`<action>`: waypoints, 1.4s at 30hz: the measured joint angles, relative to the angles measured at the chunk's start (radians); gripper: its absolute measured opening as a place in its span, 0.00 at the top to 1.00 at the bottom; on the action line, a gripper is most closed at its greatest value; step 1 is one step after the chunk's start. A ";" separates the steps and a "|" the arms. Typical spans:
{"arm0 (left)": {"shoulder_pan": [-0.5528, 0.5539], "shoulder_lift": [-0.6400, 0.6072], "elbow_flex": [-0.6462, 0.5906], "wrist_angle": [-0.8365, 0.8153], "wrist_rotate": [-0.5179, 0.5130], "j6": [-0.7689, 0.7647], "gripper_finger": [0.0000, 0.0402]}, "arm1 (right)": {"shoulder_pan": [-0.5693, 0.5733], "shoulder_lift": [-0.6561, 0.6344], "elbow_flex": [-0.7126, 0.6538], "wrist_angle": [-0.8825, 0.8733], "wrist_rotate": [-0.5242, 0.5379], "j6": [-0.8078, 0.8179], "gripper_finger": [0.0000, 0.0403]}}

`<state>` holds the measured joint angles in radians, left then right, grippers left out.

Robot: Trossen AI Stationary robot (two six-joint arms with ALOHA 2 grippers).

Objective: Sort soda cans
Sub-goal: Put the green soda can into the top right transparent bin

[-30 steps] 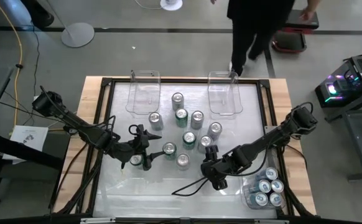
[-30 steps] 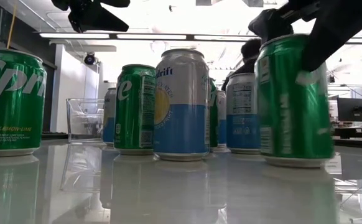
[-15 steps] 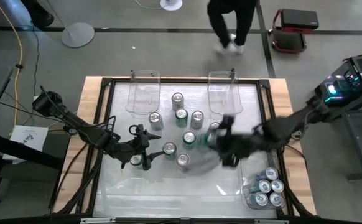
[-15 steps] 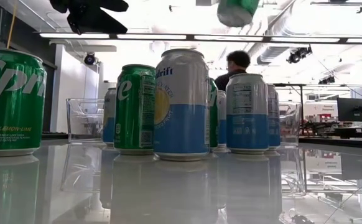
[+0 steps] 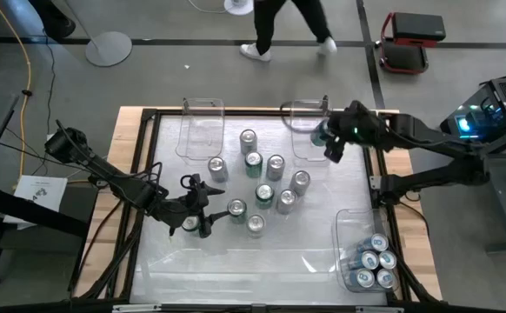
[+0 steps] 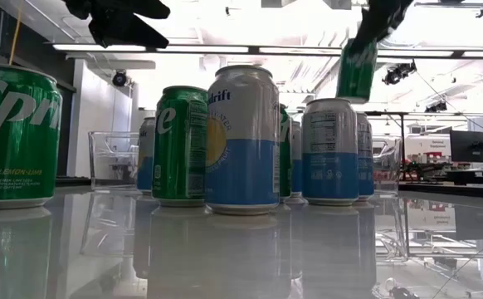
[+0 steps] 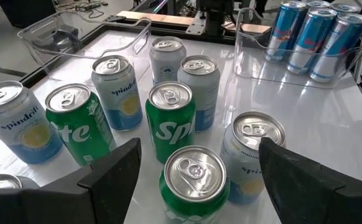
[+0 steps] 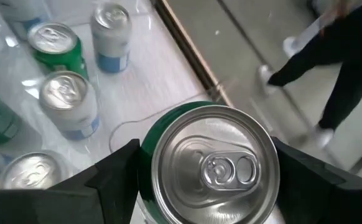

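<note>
Right gripper [image 5: 329, 139]: pinching a green can [image 8: 207, 163], held aloft over the far right bin [image 5: 312, 130]. Left gripper [image 7: 196, 180]: fingers open and empty, held well above the cans.

"Spindrift" is printed on a silver-and-blue can [image 7: 16, 121]; "Sprite" lettering and "LEMON-LIME" are read on a green can [image 6: 16, 137] at the left

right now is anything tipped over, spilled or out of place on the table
Nothing stands out. The cans on the table stand upright, with no spill visible. One green can is off the table, held in the right gripper over the far right bin. The left gripper is open and empty, well above the cans.
</note>
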<state>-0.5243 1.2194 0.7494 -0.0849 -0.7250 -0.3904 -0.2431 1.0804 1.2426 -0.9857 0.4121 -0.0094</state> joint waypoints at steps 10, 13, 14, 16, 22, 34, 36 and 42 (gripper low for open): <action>0.000 0.000 0.000 0.011 -0.018 -0.003 0.25 | -0.329 0.007 -0.281 0.165 -0.274 -0.147 0.29; 0.000 0.000 0.000 0.015 -0.021 -0.010 0.25 | -0.354 0.007 -0.329 0.168 -0.309 -0.149 0.29; 0.000 0.000 0.000 0.015 -0.021 -0.009 0.25 | -0.356 0.007 -0.344 0.177 -0.317 -0.149 0.29; 0.000 0.000 0.000 0.015 -0.021 -0.009 0.25 | -0.358 0.007 -0.378 0.193 -0.328 -0.149 0.29; 0.000 0.000 0.000 0.007 -0.025 -0.008 0.25 | -0.358 0.006 -0.480 0.292 -0.359 -0.148 0.29; 0.000 0.000 0.000 0.001 -0.071 -0.008 0.25 | -0.358 0.005 -0.535 0.334 -0.357 -0.146 0.28; 0.000 0.000 0.000 0.001 -0.071 -0.009 0.25 | -0.358 0.005 -0.535 0.334 -0.357 -0.129 0.28; 0.000 0.000 0.000 0.000 -0.071 -0.008 0.25 | -0.359 0.006 -0.536 0.327 -0.378 -0.122 0.24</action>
<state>-0.5240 1.2194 0.7490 -0.0845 -0.7958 -0.3983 -0.6018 1.0862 0.7071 -0.6589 0.0345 -0.1316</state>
